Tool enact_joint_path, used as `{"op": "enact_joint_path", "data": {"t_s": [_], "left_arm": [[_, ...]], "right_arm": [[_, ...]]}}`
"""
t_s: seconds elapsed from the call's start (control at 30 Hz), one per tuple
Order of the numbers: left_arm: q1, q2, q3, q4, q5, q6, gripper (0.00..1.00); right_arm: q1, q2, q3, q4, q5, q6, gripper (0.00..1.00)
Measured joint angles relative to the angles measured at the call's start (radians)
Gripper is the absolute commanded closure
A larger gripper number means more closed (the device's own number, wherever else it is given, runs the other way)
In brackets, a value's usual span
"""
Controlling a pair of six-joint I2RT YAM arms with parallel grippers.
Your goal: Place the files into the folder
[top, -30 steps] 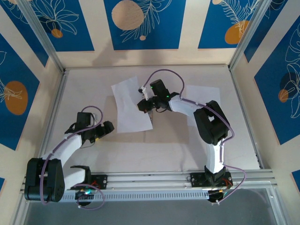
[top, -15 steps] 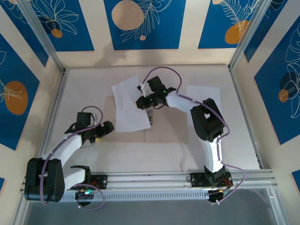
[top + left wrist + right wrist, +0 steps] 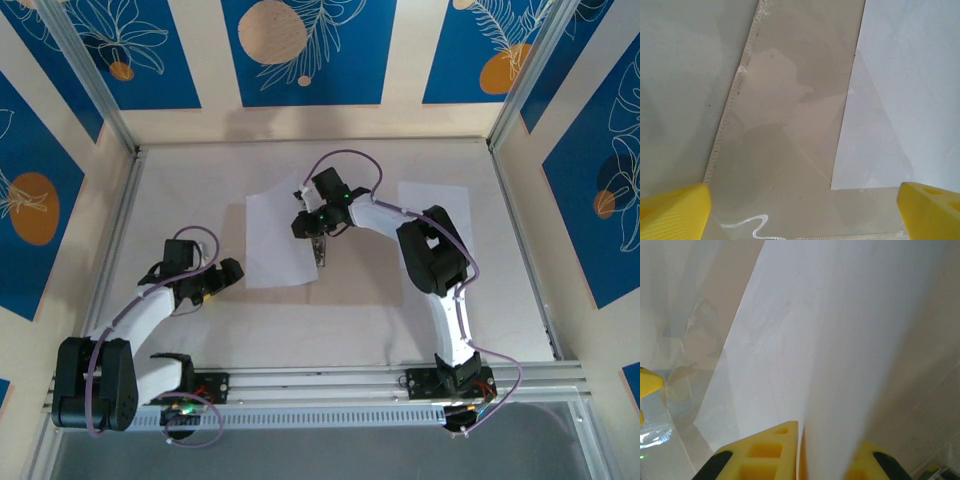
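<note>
While the right jaws nipped its right edge mid-frame, the sheet (image 3: 275, 240) spread leftward, long axis up-frame, lower-left corner nearest the wide-open, empty left jaws.

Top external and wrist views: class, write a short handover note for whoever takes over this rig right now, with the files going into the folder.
Left hand: open, empty, above the see-through folder.
Right hand: shut on the right edge of one white sheet, that edge raised.
That sheet's near corner seems tucked under the folder's cover; the rest lies outside.
Second white sheet: flat on the table, right side, untouched.
Done: nothing fully filed. Left: slide both sheets in.
</note>
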Motion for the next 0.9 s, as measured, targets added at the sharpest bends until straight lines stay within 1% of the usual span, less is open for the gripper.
{"op": "enact_joint_path", "data": {"t_s": [0.17, 0.43, 0.77, 0.9], "left_arm": [[0.0, 0.0, 0.0, 0.0, 0.0, 0.0, 0.04], [0.0, 0.0, 0.0, 0.0, 0.0, 0.0, 0.04], [0.0, 0.0, 0.0, 0.0, 0.0, 0.0, 0.04], [0.0, 0.0, 0.0, 0.0, 0.0, 0.0, 0.04]], "right_arm": [[-0.013, 0.016, 0.011, -0.002, -0.002, 0.015, 0.85], [-0.033, 0.035, 0.035, -0.006, -0.006, 0.029, 0.78], [-0.051, 0.12, 0.135, -0.014, -0.028, 0.048, 0.72], [-0.055, 0.138, 0.162, -0.026, -0.031, 0.056, 0.72]]}}
